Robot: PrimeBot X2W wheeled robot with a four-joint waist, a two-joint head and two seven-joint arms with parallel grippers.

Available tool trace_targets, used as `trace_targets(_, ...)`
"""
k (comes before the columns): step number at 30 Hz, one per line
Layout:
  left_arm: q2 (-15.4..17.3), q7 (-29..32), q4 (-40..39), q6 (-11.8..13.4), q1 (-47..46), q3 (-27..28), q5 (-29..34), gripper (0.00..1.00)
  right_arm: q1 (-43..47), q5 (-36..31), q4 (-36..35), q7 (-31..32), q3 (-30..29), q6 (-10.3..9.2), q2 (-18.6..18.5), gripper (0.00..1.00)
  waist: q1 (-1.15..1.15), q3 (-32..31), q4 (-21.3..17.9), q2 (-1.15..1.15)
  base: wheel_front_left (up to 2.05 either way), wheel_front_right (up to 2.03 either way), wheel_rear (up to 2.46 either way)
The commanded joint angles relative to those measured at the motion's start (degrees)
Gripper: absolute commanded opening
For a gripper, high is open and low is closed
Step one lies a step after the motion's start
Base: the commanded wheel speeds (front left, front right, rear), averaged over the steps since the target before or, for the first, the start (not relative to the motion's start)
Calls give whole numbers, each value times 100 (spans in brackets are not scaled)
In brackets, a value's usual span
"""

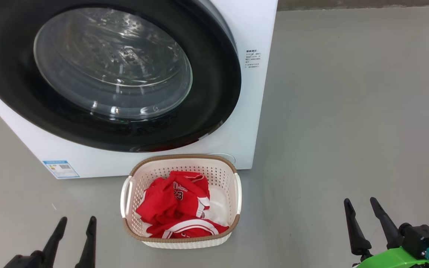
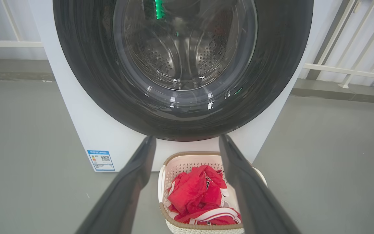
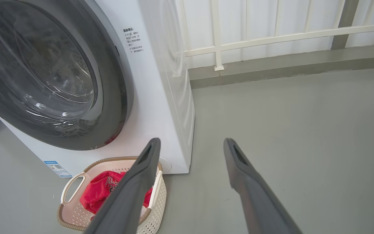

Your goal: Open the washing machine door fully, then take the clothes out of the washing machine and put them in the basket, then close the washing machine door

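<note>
The white washing machine stands ahead with its black-rimmed round door shut flat against the front; through the glass the steel drum looks bare. On the floor right in front sits the cream basket holding the red clothes, a jersey marked 23 on top. My left gripper is open and empty, low to the left of the basket. Open and empty too, my right gripper hangs well to the right of it.
Grey floor stretches wide to the right of the machine. A white railing and wall run behind it. A blue label marks the machine's lower left corner.
</note>
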Motion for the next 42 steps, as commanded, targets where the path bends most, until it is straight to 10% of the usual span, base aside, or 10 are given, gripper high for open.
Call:
trace_targets(1,88,-70,-159,-31,-64,227,27,100,-62,76,-130,-36,110,-6,-60,100,0,-7,-3,0,0,0,0)
trace_targets(11,71,-70,-212,-31,-51,231,-62,100,-67,89,-129,-36,96,-6,-60,100,0,-17,12,0,0,0,0)
trace_targets(12,-16,0,-53,0,17,0,-30,0,0,0,1,0,-9,0,2,0,0,-17,12,0,0,0,0)
trace_targets(42,-350,432,194,1,-52,45,-1468,0,-157,1469,222,419,-36,-1,64,0,0,-77,18,0,0,0,0)
